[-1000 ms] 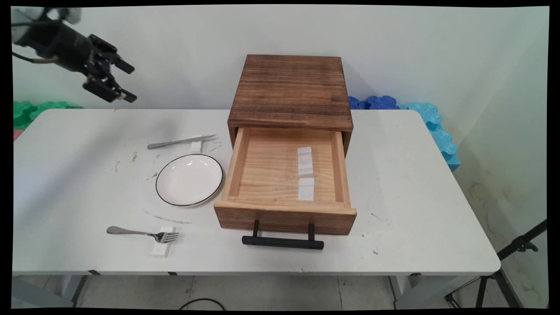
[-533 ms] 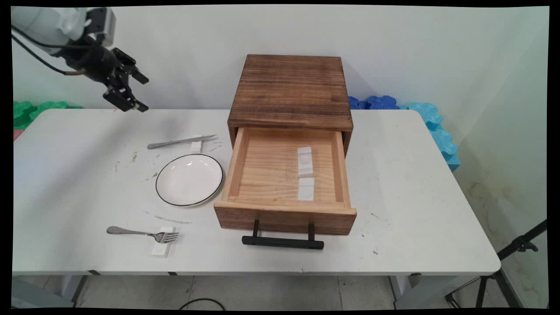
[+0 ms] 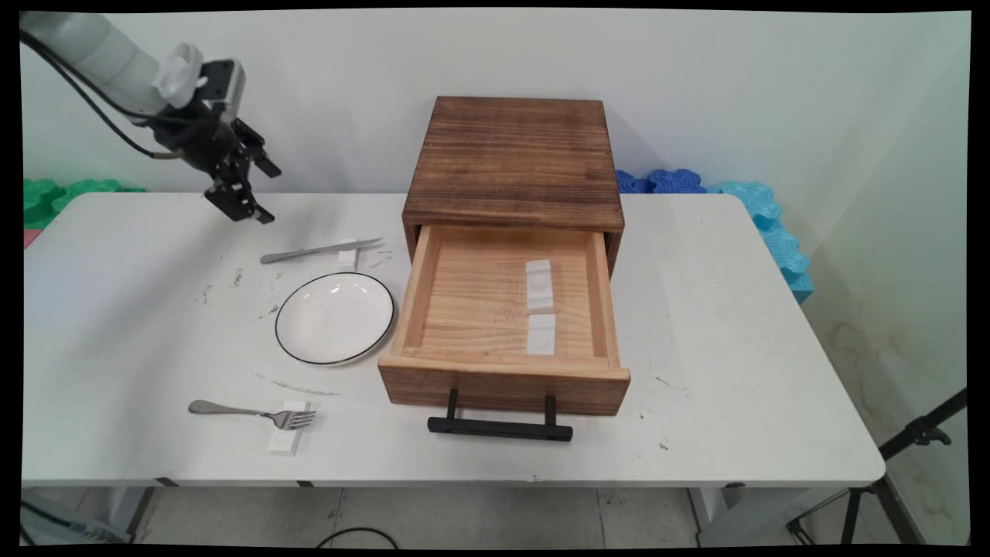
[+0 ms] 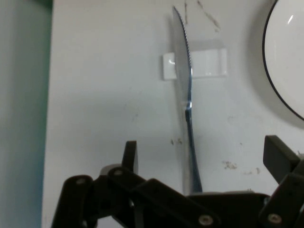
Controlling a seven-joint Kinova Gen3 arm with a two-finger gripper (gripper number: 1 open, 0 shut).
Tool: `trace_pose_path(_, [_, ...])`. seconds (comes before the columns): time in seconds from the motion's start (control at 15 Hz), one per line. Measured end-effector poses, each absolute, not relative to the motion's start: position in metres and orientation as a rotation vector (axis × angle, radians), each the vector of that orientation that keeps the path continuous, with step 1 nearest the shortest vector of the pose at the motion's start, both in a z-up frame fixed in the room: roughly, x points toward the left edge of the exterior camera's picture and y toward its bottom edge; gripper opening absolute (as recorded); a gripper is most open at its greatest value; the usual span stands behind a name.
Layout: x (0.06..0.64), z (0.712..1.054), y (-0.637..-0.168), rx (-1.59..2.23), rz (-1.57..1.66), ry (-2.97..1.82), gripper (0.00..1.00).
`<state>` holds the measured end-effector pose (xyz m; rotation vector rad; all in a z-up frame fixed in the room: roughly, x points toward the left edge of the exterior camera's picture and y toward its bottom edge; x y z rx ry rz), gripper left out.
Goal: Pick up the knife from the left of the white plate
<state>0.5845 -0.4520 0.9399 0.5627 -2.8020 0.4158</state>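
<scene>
The gripper hangs above the far left part of the table, its two fingers spread wide apart and holding nothing. It is tilted, fingers pointing down and toward the table's middle. Nearest to it is the knife, which lies flat on the table just below and to the right of the gripper in the main view, well clear of the fingers. The knife's blade end rests across a small white block, the handle pointing left.

In the hand view the knife runs up the middle between the two fingers, the serrated blade at the top crossing the white block and the handle reaching down behind the black linkage. The rim of the plate shows at the right edge.

The plate is white with a thin dark rim (nothing lies on it) and sits just in front of the knife, close beside the left wall of the open drawer. The drawer is pulled out of a wooden box and has a black handle at its front. Two white pads lie inside, one behind the other. A fork lies near the table's front left, its tines on another white pad
</scene>
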Motion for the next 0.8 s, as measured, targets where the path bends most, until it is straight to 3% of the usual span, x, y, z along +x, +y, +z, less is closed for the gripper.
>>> trace_pose_path(0.8, [0.587, 0.89, -0.492, 0.479, 0.251, -2.863, 1.0])
